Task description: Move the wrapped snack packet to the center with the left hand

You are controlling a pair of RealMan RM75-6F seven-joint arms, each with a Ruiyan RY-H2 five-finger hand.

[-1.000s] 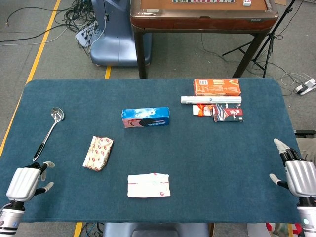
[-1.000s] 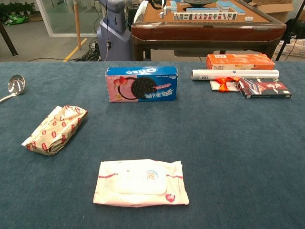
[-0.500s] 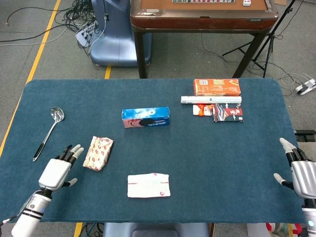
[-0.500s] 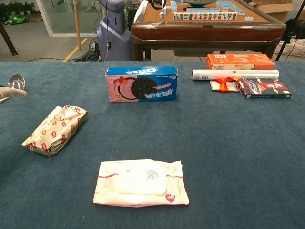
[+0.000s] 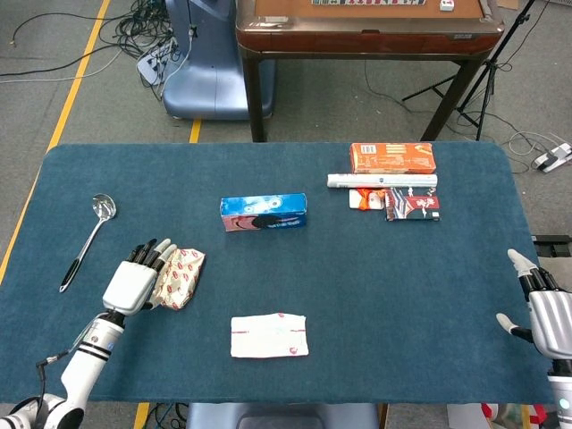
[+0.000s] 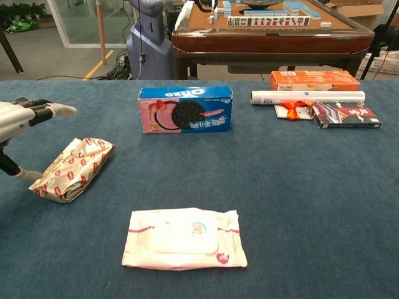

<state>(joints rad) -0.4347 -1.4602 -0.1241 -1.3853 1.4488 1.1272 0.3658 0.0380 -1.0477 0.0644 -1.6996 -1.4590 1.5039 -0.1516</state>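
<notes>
1. Reaching over the blue surface (image 5: 375, 286) near its left edge: left hand (image 5: 134, 284), fingers (image 5: 148, 255) spread wide and pointing away from the robot, gripping nothing.
2. Lying just right of that hand, against its fingers' side in the head view: wrapped snack packet (image 5: 181, 277), cream with red marks, flat on the surface; in the chest view, packet (image 6: 73, 167) between an upper finger (image 6: 59, 110) and a lower fingertip (image 6: 30, 175) at its near-left end; cannot tell whether touching.
3. Resting left of the hand and beyond it: metal spoon (image 5: 89, 234), bowl end far, dark handle near.
4. Standing well right of the hand and farther back: blue Oreo box (image 6: 185, 109), on its long edge, front toward the robot.
5. Lying right of the hand and nearer the robot: white wipes pack (image 6: 184, 237), flat.
6. Grouped far to the right at the back: orange box (image 5: 392, 157), white roll (image 5: 382, 180) just in front of it, then a small orange-and-white packet (image 5: 367, 199) touching a dark red-and-black packet (image 5: 414, 205).
7. Hanging at the surface's right edge, well apart from everything: right hand (image 5: 543, 309), fingers apart, holding nothing.
</notes>
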